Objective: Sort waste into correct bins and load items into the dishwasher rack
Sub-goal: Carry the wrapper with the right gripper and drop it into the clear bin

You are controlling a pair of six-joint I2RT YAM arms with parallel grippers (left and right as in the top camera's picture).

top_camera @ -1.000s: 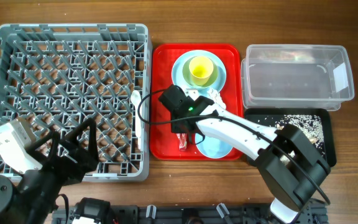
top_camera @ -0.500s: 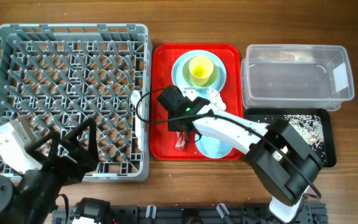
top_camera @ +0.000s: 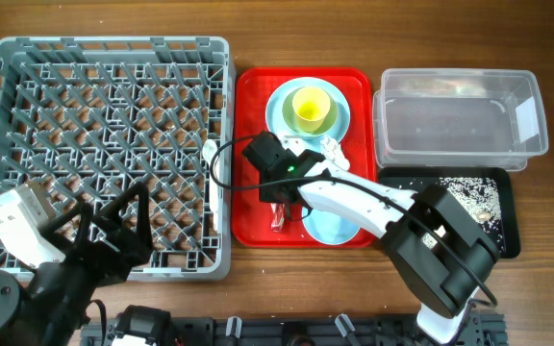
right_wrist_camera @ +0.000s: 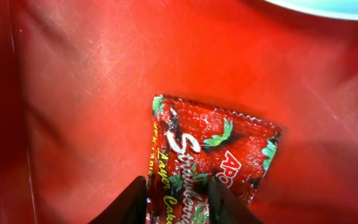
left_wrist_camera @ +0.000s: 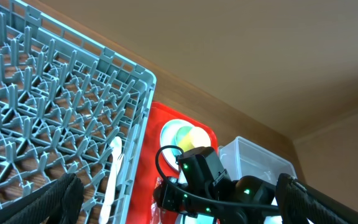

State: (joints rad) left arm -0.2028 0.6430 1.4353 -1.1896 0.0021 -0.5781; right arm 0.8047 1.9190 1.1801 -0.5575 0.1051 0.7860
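Note:
A red crinkled snack wrapper [right_wrist_camera: 210, 152] lies flat on the red tray [right_wrist_camera: 73, 93]. My right gripper [right_wrist_camera: 178, 190] is low over it, jaws narrowed but open, one fingertip at the wrapper's left edge and the other on its right part. From overhead the right gripper [top_camera: 277, 200] sits at the tray's lower left, the wrapper [top_camera: 277, 221] showing just below it. My left gripper [top_camera: 104, 229] hangs wide open over the near corner of the grey dishwasher rack [top_camera: 104, 46], holding nothing. A yellow cup [top_camera: 311, 104] stands in a green bowl on a pale blue plate [top_camera: 282, 113].
A white cutlery piece [top_camera: 212, 187] lies along the rack's right edge. A crumpled tissue [top_camera: 332, 148] and a light blue plate [top_camera: 335, 229] share the red tray [top_camera: 253, 96]. The clear tub [top_camera: 460, 120] and the black tray [top_camera: 503, 207] with rice scraps stand at the right.
The right arm shifted slightly left over the wrapper a second ago and has held still since. The wrapper has stayed on the tray. The left arm has not moved.

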